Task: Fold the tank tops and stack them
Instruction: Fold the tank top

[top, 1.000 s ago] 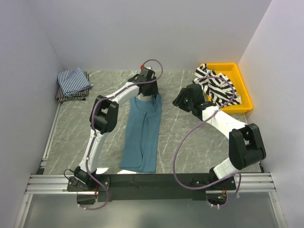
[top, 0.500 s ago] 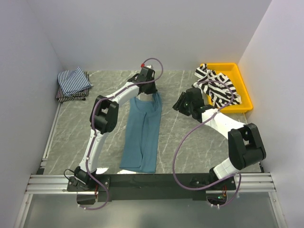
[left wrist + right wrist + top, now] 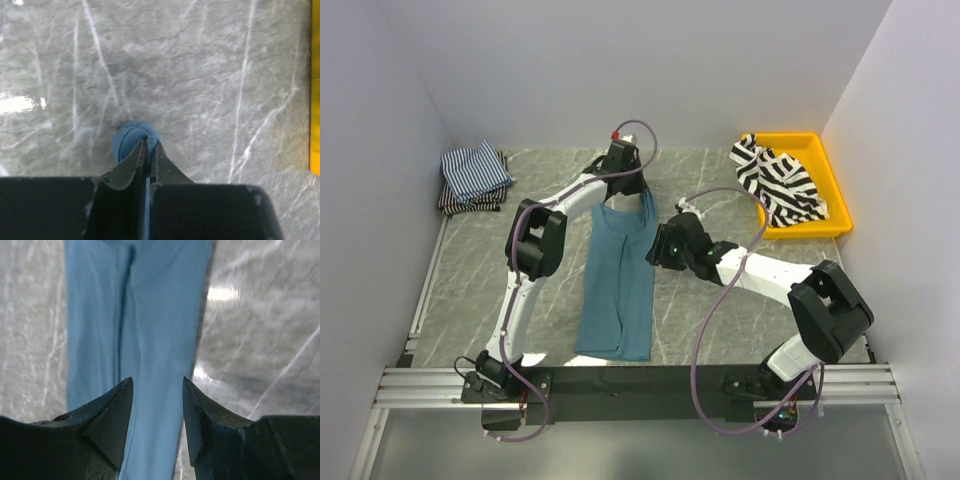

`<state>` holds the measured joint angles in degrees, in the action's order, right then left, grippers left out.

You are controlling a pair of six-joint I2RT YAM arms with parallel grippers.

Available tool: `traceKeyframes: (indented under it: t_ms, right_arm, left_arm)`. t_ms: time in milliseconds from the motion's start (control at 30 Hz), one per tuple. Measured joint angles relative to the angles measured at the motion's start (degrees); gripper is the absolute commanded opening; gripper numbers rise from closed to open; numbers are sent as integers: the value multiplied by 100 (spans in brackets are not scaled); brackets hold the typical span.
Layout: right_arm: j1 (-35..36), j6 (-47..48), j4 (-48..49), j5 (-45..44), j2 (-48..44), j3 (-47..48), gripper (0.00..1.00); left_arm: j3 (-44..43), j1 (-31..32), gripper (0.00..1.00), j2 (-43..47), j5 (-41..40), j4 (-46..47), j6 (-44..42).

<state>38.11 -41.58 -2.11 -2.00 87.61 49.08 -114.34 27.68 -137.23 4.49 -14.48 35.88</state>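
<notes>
A teal-blue tank top [image 3: 620,275] lies folded lengthwise in a long strip on the marble table. At its far end my left gripper [image 3: 642,195] is shut on a pinch of the teal cloth [image 3: 131,141], which bulges out past the closed jaws. My right gripper [image 3: 657,250] is open and hangs over the strip's right edge, with the teal fabric [image 3: 155,355] showing between its two fingertips. A black-and-white striped tank top [image 3: 778,183] lies crumpled in the yellow tray. Folded finely striped blue-white tops [image 3: 474,175] are stacked at the far left.
The yellow tray [image 3: 825,160] stands at the far right against the wall. White walls close in the table on the left, back and right. Purple cables loop off both arms over the table.
My left gripper has shut on the teal top's far end. My right arm has swung left from near the tray to the strip's right edge.
</notes>
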Motion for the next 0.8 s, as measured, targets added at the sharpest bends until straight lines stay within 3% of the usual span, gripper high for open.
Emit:
traceKeyframes:
  t_ms: [267, 800]
  right_arm:
    - [748, -227, -48, -330, 9, -195, 51]
    - [2741, -1211, -299, -981, 437, -411, 50]
  left_arm:
    - [457, -282, 1, 48, 317, 376, 26]
    - [542, -496, 1, 236, 501, 717, 35]
